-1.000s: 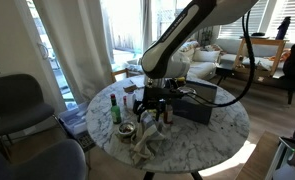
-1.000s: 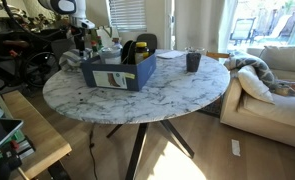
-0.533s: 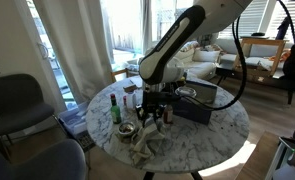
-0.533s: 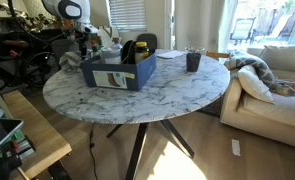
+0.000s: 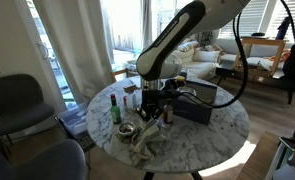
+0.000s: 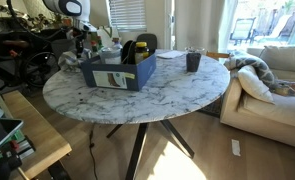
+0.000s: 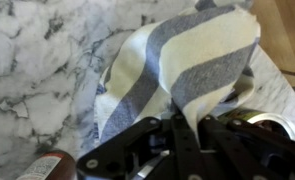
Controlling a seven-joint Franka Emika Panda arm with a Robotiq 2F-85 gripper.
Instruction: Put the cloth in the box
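Observation:
The cloth has cream and grey stripes and lies crumpled on the marble table. In an exterior view the cloth sits near the table's front edge. My gripper is shut on a raised fold of it, pinched between the black jaws. The gripper hangs just above the heap. The box is a dark blue open bin holding several items, beside the gripper. In an exterior view the box stands mid-table, with the gripper behind it and the cloth showing at its left end.
A green bottle and small jars stand beside the cloth. A brown bottle top shows close to the jaws. A dark cup sits at the table's far side. Grey chairs and a sofa surround the table.
The jaws went from wide open to shut, pinching a fold of the cloth. The arm stayed over the heap, barely shifting.

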